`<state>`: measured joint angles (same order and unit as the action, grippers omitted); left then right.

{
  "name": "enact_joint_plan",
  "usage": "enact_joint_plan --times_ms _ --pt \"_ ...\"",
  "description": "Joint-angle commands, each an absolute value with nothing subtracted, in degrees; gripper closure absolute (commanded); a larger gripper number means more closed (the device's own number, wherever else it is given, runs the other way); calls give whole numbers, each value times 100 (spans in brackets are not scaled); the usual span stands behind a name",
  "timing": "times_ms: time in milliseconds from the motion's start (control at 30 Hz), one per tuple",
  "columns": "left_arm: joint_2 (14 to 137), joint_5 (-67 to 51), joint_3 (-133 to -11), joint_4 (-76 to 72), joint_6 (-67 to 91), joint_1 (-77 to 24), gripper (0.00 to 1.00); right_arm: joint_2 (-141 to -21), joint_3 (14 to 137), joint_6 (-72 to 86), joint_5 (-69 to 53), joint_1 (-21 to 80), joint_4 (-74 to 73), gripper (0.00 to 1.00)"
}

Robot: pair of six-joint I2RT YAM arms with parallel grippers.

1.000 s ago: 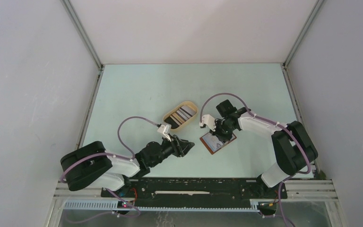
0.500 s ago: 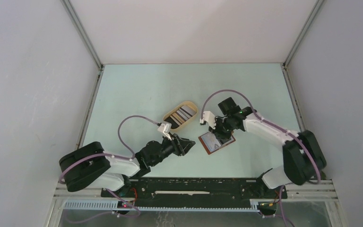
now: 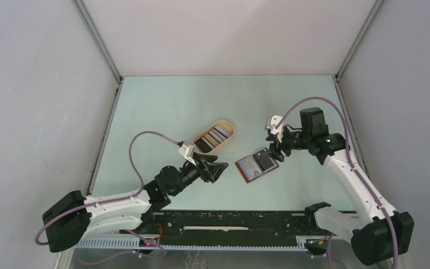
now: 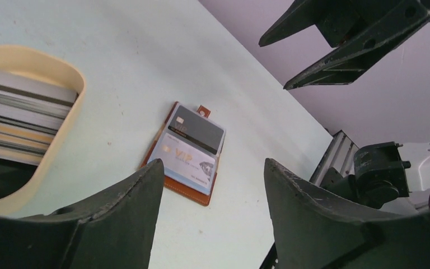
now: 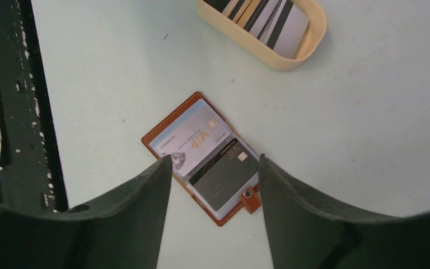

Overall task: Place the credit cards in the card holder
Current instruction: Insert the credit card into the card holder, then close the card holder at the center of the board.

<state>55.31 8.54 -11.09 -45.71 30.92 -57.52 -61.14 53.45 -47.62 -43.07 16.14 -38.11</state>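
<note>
A pale mint-green table [image 3: 168,106] is seen, enclosed by plain white walls at the back and both sides. Two things are found lying directly on it, near its middle. An oval tan tray [image 5: 283,63] is set at a slant, and striped cards [image 5: 269,17] are stacked inside it. Just beside it, towards the near edge and apart from it, a reddish-brown card holder [image 3: 257,165] is laid open and flat, also at a slant. A pale card [image 5: 187,140] and a dark card [image 5: 224,174] are seen on its inner faces, and its snap tab [image 5: 250,196] is spread out on the tabletop.
</note>
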Motion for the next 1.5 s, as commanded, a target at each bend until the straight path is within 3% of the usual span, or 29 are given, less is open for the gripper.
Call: enact_joint_plan --times_ms 0,100,233,633,833,1467 --pt "5134 1003 -1532 -4037 2483 -5759 24 -5938 5472 -5328 -5083 1372 -3798 27" --pt "5078 1128 -1555 -4017 2277 -5757 11 -6080 5595 -6773 -5275 1279 -4297 14" --pt "5392 1279 -1616 -4096 2023 -5733 9 -6522 5659 -9052 -5100 1274 -5182 6" --pt "7327 502 -1413 -6371 1750 -5722 13 -7944 5816 -9442 -4015 1191 -5240 17" --pt "7391 620 -1388 -6394 1835 -5722 14 -8764 6225 -9431 -3618 1136 -5456 26" --pt "7461 608 -1303 -6600 1897 -5722 14 -9558 6377 -9394 -2921 1257 -5215 37"
